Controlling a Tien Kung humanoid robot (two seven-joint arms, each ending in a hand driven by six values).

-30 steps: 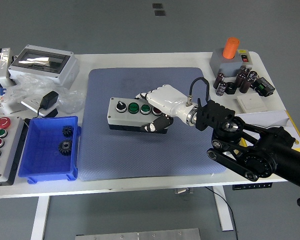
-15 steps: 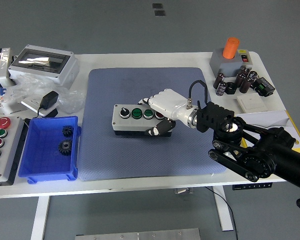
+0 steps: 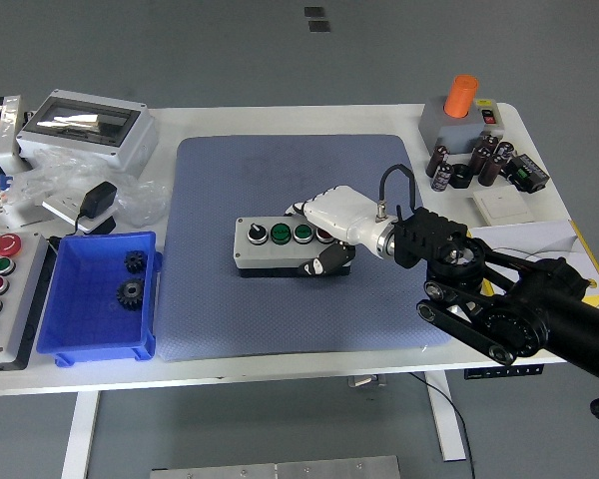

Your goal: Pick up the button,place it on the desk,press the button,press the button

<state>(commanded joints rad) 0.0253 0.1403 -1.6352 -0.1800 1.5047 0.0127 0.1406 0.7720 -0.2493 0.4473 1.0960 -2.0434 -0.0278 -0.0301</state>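
Note:
A grey button box with a black knob, two green buttons and a red one lies on the blue mat, near its middle. My right hand, white with black fingertips, is open around the box's right end, fingers over the top and thumb at the front face. The red button is partly hidden by the fingers. I cannot tell whether the box rests on the mat or hangs just above it. The left arm is out of view.
A blue bin with two black gears stands at the left. A second button panel lies at the far left edge. A grey enclosure and plastic bags sit at the back left. An orange-topped box and capacitors stand at the back right.
My right hand has carried the button box to the right and toward me across the mat and has opened around the box's right end.

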